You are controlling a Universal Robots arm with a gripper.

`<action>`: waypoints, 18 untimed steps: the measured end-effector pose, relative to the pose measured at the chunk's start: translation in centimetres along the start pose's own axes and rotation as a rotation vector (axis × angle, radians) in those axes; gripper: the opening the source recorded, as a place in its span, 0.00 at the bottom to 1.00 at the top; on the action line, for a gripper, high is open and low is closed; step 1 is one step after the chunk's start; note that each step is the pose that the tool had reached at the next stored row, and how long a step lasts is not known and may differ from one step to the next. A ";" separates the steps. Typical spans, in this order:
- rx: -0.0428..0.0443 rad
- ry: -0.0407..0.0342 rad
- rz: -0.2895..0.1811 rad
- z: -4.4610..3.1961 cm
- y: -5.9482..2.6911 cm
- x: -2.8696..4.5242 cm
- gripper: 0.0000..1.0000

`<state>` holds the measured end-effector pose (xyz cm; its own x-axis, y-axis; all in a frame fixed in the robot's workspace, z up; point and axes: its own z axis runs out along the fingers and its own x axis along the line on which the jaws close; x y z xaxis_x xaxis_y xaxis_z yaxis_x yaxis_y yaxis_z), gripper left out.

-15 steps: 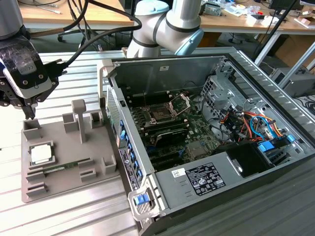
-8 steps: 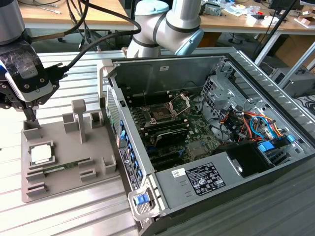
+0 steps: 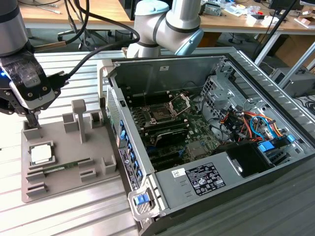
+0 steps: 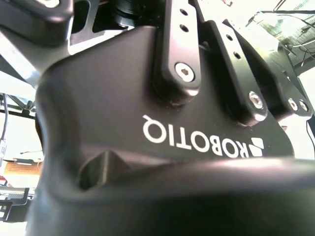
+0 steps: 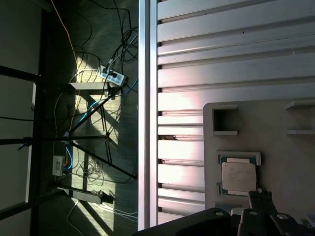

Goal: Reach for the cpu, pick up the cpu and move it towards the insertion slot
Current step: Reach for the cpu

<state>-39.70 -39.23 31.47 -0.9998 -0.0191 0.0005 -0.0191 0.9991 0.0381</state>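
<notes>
Black gripper (image 3: 33, 119), jaws shut, hangs near pale silver square cpu (image 3: 41, 154) in grey plastic tray (image 3: 69, 183); misaligned descent could clip recess wall.

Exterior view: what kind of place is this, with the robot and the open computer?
Probably a robotics lab or workshop: a robot arm beside an open computer case on a slatted metal table, with cluttered wooden benches behind.
</notes>
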 end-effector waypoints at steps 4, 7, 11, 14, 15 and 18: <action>0.0000 0.0000 0.000 0.36 -0.01 0.00 0.11; 0.0000 0.0001 0.000 0.39 -0.01 0.00 0.11; 0.0000 0.0000 0.000 0.51 -0.02 0.00 0.11; 0.0000 0.0000 0.000 0.60 -0.02 0.00 0.11; 0.0000 0.0000 0.000 0.64 -0.02 0.00 0.11; 0.0000 0.0000 0.000 0.68 -0.03 0.00 0.11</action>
<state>-39.70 -39.23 30.79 -0.9998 -0.0191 0.0005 -0.0191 0.9991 0.0382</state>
